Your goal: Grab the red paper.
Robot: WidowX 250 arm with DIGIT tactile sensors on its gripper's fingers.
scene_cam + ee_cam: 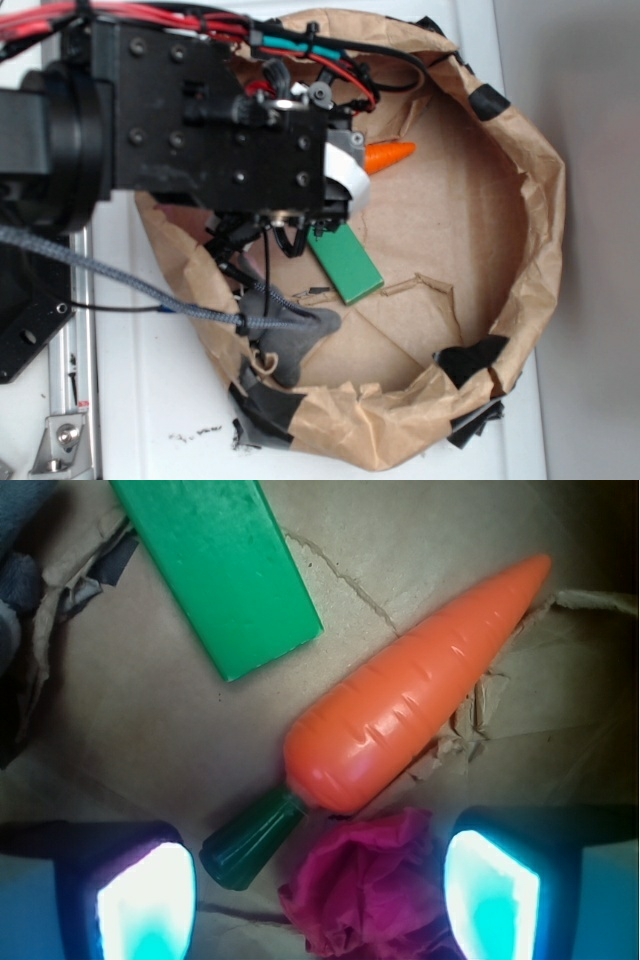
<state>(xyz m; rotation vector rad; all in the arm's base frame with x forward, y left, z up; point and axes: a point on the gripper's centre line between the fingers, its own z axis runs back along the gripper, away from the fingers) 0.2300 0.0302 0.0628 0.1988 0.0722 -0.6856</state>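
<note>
My pincer [320,890] is open around the red paper [365,895]. The carrot [410,690] touches it, so I might pinch the carrot's green stem too.

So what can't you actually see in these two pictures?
- Crumpled red paper wad: hidden under the arm in the exterior view; in the wrist view the bottom edge cuts it off.
- Orange plastic carrot: the exterior view shows only its tip; the arm covers the rest.
- Hand: its fingers are blurred and glaring in the wrist view, so contact with the paper is unclear.
- Flat green block: cropped by the wrist view's top edge.
</note>
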